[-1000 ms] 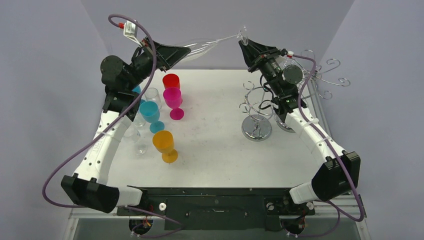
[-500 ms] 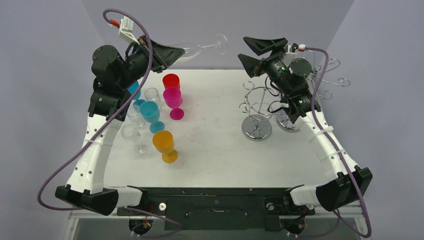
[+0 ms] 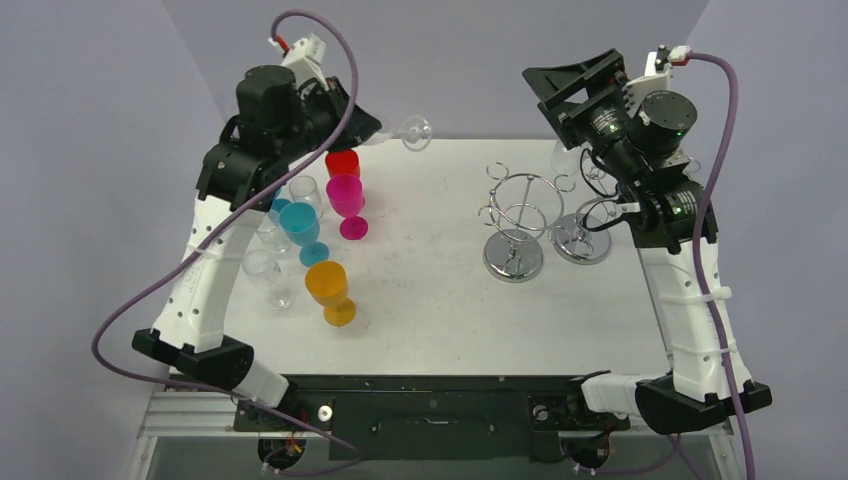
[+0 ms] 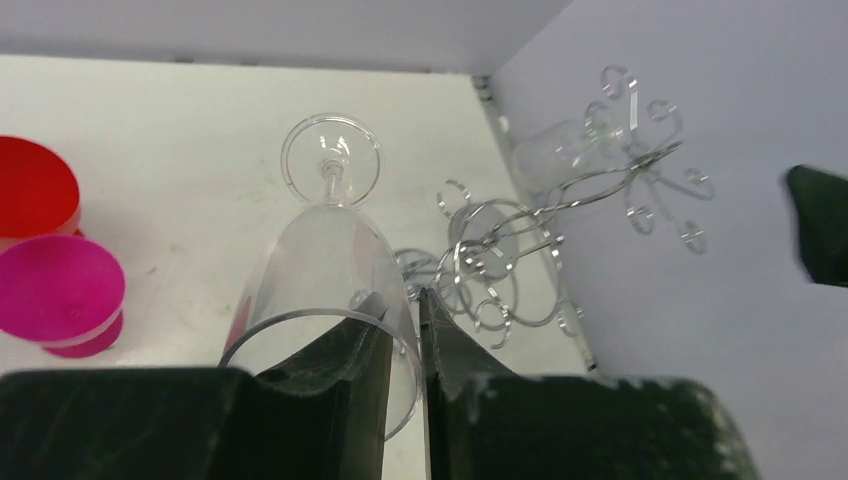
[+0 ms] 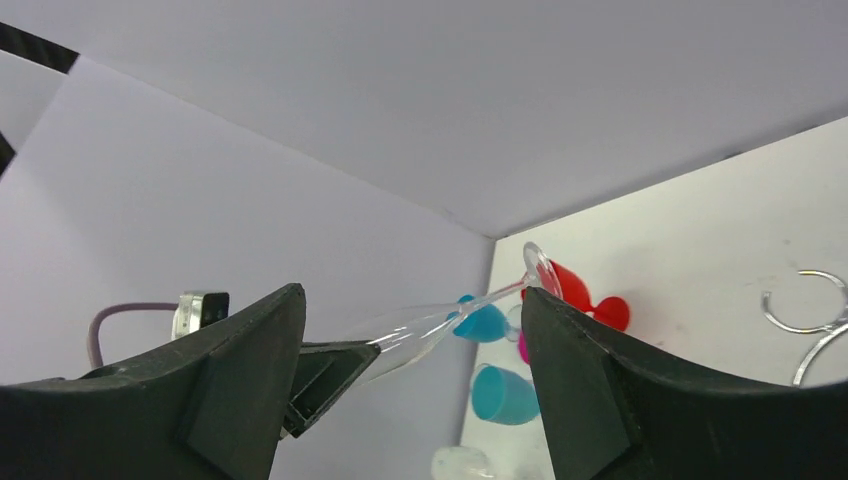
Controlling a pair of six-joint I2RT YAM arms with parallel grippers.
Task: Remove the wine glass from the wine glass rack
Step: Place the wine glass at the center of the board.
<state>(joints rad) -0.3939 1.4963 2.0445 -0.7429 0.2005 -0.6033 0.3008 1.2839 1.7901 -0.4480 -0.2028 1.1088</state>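
Above the far left corner of the table (image 3: 430, 300), the left pincer (image 3: 365, 125) is clamped on the clear wine glass (image 3: 412, 131). It holds the glass in the air, clear of both racks. The left wrist view shows one finger inside the bowl and one outside, pinching the wall at the rim (image 4: 402, 300). The glass (image 4: 325, 235) lies nearly on its side, its foot pointing toward the middle of the far edge.

Over the far right corner the right pincer (image 3: 570, 85) is raised with its fingers wide apart, gripping nothing. Its own camera looks between them at the held glass (image 5: 440, 320), well apart.

Two wire wine glass racks stand near the right edge. The nearer rack (image 3: 515, 215) is bare. On the farther rack (image 3: 583, 235) another clear glass (image 4: 548, 152) hangs.

Along the left edge stand a red glass (image 3: 342, 163), a pink glass (image 3: 347, 196), a teal glass (image 3: 299, 225), an orange glass (image 3: 327, 284) and some clear glasses (image 3: 262, 268).
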